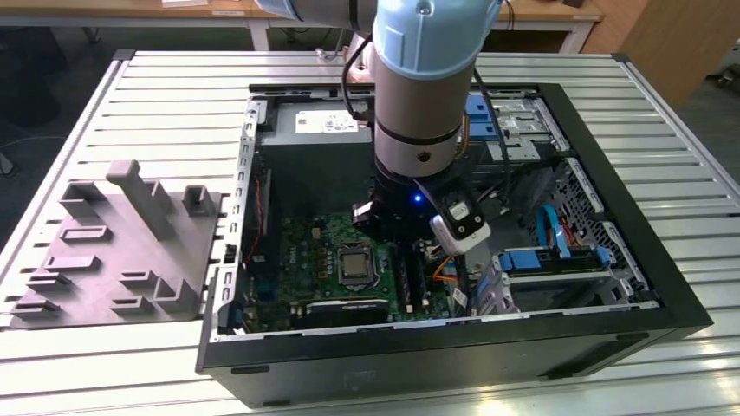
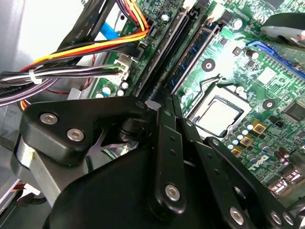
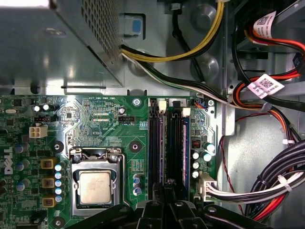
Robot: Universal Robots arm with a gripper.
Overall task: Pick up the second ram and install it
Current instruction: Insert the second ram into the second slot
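Second wrist view puts the gripper point(image 2: 164, 107) low over the motherboard point(image 2: 267, 76), its black fingers point(image 2: 169, 143) drawn close together right at the near end of the memory slots point(image 2: 167, 47). Whether they pinch anything thin between them I cannot tell, since the finger links hide the tips.

Taking the memory slots as the landmark: in that view a bluish-green stick point(image 2: 195, 52) with dark chips lies along one of the slots, on the side toward the processor socket point(image 2: 217, 114), and it looks seated low in its slot. In the first wrist view the same bank of slots point(image 3: 169, 143) runs straight away from the fingers point(image 3: 167, 210), with white latches at its far end and a bluish edge point(image 3: 186, 148) showing along the slot farthest from the processor socket point(image 3: 95, 183). I take one of these to be the second ram, though I cannot say which stick is which.

By my reading the pick-up is done and the install is at or near its seating stage; no stick stands tall or loose above the slots.

Beyond the slots, a bundle of coloured cables point(image 2: 71, 62) runs past on the side away from the socket. In the exterior view the arm point(image 1: 422, 87) reaches down into the open computer case point(image 1: 463, 347), and a grey holder point(image 1: 127, 251) sits on the table outside the case.
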